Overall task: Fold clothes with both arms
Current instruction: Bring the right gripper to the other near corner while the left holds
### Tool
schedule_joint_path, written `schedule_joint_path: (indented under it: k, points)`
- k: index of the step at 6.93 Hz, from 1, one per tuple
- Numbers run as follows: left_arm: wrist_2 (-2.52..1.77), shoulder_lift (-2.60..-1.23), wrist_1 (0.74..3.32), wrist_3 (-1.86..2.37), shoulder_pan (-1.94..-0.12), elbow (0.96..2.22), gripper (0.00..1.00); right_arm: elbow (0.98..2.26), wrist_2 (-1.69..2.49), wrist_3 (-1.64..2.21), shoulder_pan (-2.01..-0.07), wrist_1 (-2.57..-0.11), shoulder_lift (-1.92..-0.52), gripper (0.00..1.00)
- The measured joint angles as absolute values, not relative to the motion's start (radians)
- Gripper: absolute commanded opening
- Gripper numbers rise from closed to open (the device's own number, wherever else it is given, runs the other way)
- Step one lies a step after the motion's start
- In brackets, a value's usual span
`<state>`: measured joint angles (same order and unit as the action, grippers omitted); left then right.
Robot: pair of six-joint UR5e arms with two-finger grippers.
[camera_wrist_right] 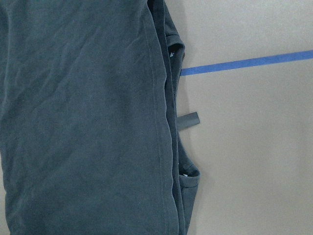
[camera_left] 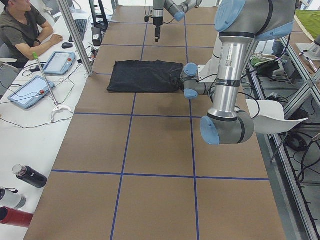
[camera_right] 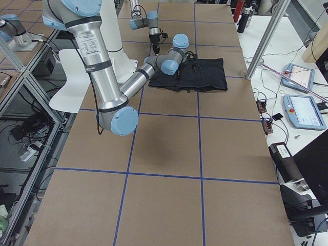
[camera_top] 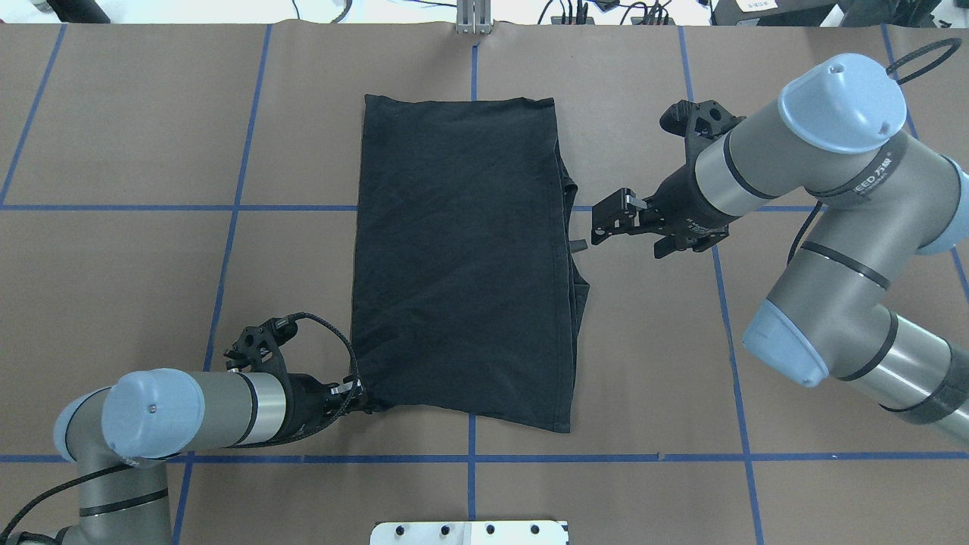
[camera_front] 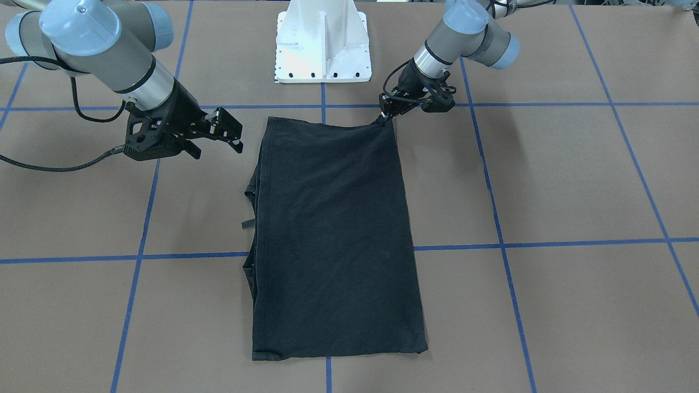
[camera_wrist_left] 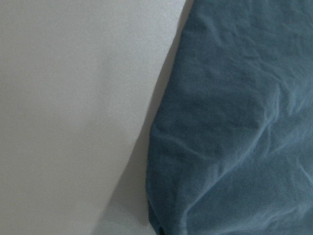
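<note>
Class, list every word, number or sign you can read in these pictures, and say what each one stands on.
"NEED", followed by two characters too small to read: on the right arm, overhead view.
Left-arm sticker, on the left arm: print too small to read.
Right-arm sticker, seen in the exterior right view: print too small to read.
T-shirt: no print or label text showing.

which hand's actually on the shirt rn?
The left hand, pinching the shirt's corner nearest the robot. The right hand hangs open beside the sleeve-side edge, clear of the cloth.
</note>
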<state>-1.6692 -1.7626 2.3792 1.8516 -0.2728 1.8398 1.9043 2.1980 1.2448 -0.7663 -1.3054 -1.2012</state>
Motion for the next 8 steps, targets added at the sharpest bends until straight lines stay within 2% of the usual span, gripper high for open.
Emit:
schedule_joint_path:
  k: [3,8]
  points:
    - [-1.678,-1.772,2.35,1.851,-0.276,1.9,0.0,1.919,2.167,1.412,-0.694,-1.303,-1.203,1.0]
    - [-1.681,-1.817,2.274,1.863,-0.276,1.963,0.0,1.903,1.853,1.627,-0.364,-1.319,-1.205,1.0]
